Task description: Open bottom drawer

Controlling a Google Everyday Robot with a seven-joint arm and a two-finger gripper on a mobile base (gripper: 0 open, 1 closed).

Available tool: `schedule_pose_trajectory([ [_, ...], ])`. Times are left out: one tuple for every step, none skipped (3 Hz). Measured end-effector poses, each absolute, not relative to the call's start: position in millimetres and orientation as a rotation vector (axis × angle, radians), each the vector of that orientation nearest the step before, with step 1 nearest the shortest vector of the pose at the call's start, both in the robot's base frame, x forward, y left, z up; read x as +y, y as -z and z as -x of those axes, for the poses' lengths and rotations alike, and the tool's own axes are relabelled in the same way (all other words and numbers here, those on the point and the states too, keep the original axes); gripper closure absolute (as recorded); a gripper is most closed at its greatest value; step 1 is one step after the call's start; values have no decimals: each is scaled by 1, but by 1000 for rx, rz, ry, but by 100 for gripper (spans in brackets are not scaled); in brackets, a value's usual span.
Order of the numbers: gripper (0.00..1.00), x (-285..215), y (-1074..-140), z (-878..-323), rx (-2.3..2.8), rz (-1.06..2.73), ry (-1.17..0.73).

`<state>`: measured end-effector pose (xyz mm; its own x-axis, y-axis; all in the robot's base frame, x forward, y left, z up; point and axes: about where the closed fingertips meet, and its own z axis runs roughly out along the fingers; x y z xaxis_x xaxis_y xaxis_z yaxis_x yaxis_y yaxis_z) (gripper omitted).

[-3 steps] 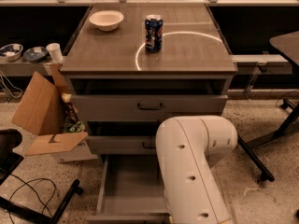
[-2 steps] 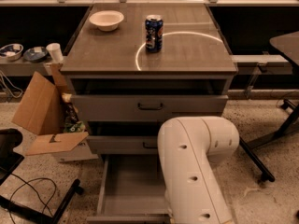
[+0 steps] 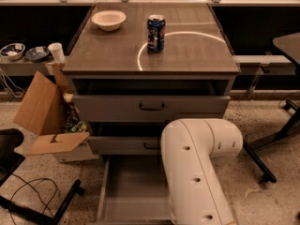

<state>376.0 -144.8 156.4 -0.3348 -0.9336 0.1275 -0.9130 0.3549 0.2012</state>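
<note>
The grey cabinet has three drawers. The bottom drawer (image 3: 133, 191) stands pulled out toward me, and its plain grey tray shows open at the lower middle. Its front and handle are below the frame edge. The mid-height drawer front (image 3: 122, 145) and the tall top drawer front (image 3: 150, 108) sit above it. The top one is slightly ajar. My white arm (image 3: 197, 172) reaches down over the right side of the open tray. My gripper is out of view, past the arm's lower end below the frame.
A white bowl (image 3: 108, 19) and a blue can (image 3: 156, 33) stand on the cabinet top. A cardboard box (image 3: 44, 111) lies open at the left. A black stand (image 3: 33, 200) is at the lower left and a black table leg (image 3: 262, 158) at the right.
My arm has shifted very slightly to the right. The bottom drawer is pulled out a little further than before.
</note>
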Motion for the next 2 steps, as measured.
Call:
schedule_pose_trajectory([
  [100,-150,-154,-361,-2396,-1646,155],
  [100,-149,-153,-357,-2401,-1636,161],
])
